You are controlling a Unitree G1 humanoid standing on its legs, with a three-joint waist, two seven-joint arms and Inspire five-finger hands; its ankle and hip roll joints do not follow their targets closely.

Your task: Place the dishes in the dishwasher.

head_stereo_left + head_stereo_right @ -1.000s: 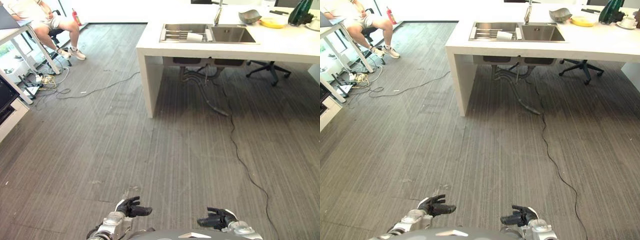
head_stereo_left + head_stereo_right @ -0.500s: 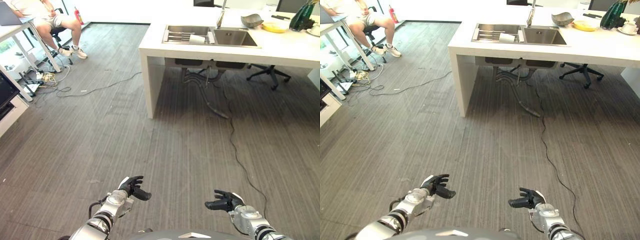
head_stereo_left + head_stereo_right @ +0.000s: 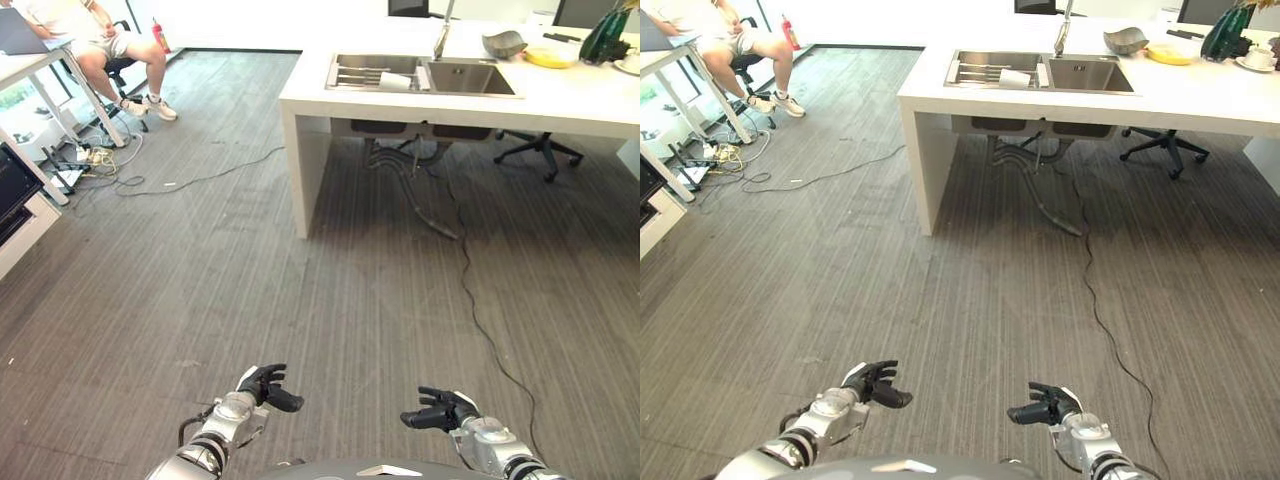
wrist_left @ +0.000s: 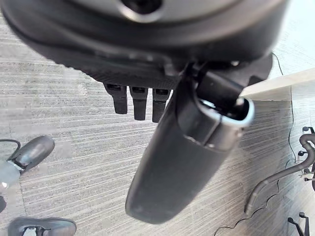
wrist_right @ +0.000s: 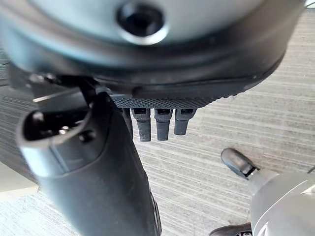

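Both hands were empty w/ fingers relaxed & loosely spread, nothing held: left hand (image 3: pixel 264 385) & right hand (image 3: pixel 440 411) hung low in front of the robot over the grey carpet floor (image 3: pixel 330 300), well apart from any dish

Dishes sat far off on the white counter (image 3: pixel 560 95) across the room: a grey bowl (image 3: pixel 503 42) by the tap (image 3: pixel 440 35), a yellow plate (image 3: pixel 548 48) just beside it, a white cup (image 3: pixel 1257 56) on a saucer near the green bottle (image 3: pixel 610 30). Something white lay in the sink (image 3: pixel 420 75) over the rack side, too small to tell what. No dishwasher seen

Handling, as a guess: bowl & plate prob. stiff, glazed or metal, smooth so slippery, breakable if ceramic; light enough for one hand. Best hold likely a rim pinch, thumb inside & fingers under; cup by body or handle, saucer taken separately. Approx. nothing of the task done yet; walk to the counter needed first

A person (image 3: pixel 90 35) sat on a chair at a desk, far left, clear of the path
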